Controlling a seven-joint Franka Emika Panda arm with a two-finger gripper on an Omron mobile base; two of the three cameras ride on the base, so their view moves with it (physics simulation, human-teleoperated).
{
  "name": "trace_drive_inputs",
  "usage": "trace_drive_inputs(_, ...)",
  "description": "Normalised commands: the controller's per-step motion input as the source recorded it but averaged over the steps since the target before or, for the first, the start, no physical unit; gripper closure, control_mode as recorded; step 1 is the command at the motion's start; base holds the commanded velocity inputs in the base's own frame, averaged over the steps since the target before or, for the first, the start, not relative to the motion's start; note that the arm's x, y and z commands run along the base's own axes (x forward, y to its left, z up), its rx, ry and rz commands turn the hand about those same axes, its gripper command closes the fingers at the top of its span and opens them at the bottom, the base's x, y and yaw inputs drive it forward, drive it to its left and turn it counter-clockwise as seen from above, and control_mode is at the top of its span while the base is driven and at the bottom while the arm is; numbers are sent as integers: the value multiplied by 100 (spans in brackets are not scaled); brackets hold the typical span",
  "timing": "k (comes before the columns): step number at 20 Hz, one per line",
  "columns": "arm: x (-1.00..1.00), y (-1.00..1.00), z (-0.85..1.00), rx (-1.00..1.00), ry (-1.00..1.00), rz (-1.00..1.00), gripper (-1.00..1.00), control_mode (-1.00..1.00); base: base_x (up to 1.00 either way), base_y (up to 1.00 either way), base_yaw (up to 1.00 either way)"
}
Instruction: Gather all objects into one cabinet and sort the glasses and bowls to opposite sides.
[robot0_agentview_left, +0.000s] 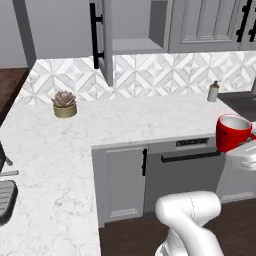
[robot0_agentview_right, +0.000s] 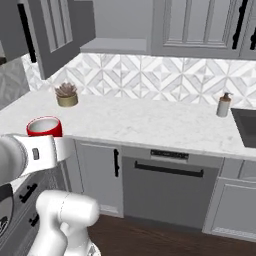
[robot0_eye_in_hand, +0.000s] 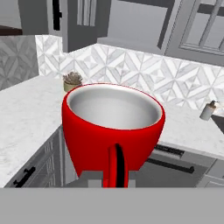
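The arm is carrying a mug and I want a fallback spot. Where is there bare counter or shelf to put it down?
The counter is bare between the potted succulent and the soap bottle. The open cabinet shows a bare shelf. The red mug sits in the gripper, off the counter's front edge. Tightest near the sink by the bottle.

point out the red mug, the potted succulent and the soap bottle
red mug (robot0_eye_in_hand: 87, 144): hand view, on its red outer wall left of the handle
potted succulent (robot0_agentview_left: 64, 105): left base view, where leaves meet the pot
soap bottle (robot0_agentview_right: 223, 106): right base view, on its body below the pump
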Motion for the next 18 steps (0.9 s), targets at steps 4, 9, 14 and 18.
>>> trace_drive_inputs(4,0,0,0,0,0,0,100,100,-81,-46,9)
trace_drive_inputs(9,0,0,0,0,0,0,100,100,-93,-75,31)
trace_drive_inputs(14,0,0,0,0,0,0,100,100,-90,-65,44)
trace_drive_inputs(18,0,0,0,0,0,0,100,100,-89,-39,48)
